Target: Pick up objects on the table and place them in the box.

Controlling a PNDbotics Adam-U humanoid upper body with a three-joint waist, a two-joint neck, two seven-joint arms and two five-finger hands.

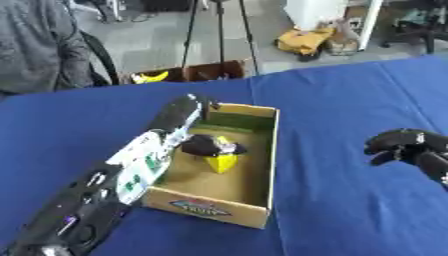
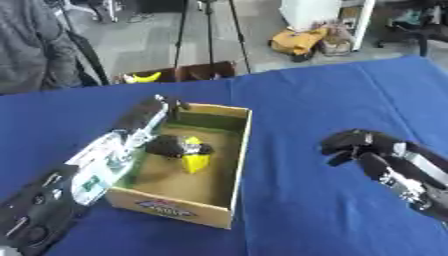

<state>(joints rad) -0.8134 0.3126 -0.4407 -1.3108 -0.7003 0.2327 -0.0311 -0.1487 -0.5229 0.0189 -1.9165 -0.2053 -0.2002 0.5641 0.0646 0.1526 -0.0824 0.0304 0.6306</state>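
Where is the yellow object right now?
In the left eye view the yellow object sits inside the cardboard box, near the middle, under the left hand, whose fingers curl over it.

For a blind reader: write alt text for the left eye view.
The left robot hand reaches into an open cardboard box on a blue table, above a yellow object on its floor. The right robot hand hovers curled at right.

Even daylight, soft shadow inside box [image 1: 262, 165], whole pic slightly blurry, no glare.
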